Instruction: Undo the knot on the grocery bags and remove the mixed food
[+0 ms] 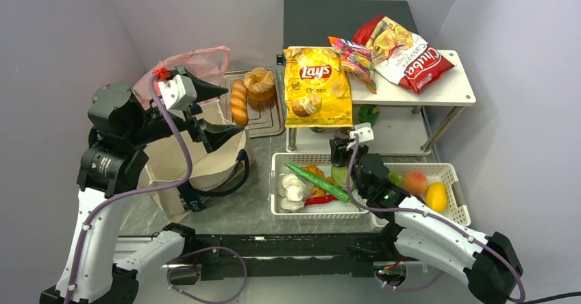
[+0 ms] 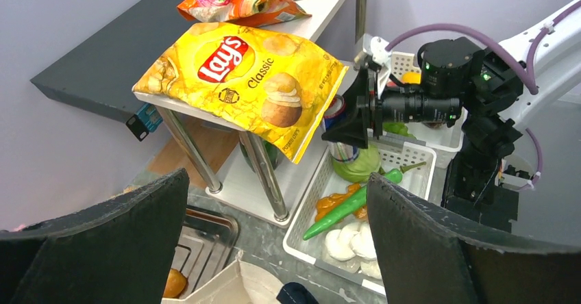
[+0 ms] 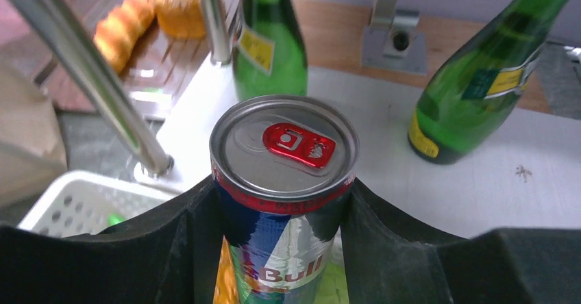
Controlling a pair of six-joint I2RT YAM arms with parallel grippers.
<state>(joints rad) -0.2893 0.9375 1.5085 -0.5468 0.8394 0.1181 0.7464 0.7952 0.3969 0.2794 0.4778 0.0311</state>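
Note:
The beige tote (image 1: 168, 163) with dark straps stands at the left, and the pink plastic bag (image 1: 199, 61) sits behind it. My left gripper (image 1: 225, 112) hangs open and empty over the tote's right edge (image 2: 233, 283). In the left wrist view its gripper (image 2: 277, 181) frames the white basket. The yellow Lay's bag (image 1: 316, 85) and small pink snack bag (image 1: 353, 61) lie on the shelf. The basket (image 1: 411, 211) holds the long green vegetable (image 1: 316, 181), garlic (image 1: 291, 189) and cabbage (image 2: 360, 163). My right gripper (image 3: 281, 187) is shut on an upright drink can (image 3: 284, 146) above the basket.
A ring bun (image 1: 260, 81) and a baguette (image 1: 238, 102) lie on a metal tray (image 1: 270, 119). The red Cassava bag (image 1: 408, 54) is on the white shelf (image 1: 452, 92). Two green bottles (image 3: 268, 37) (image 3: 473, 92) stand on the lower shelf. Peach and yellow fruit (image 1: 436, 196) lie in a second basket to the right.

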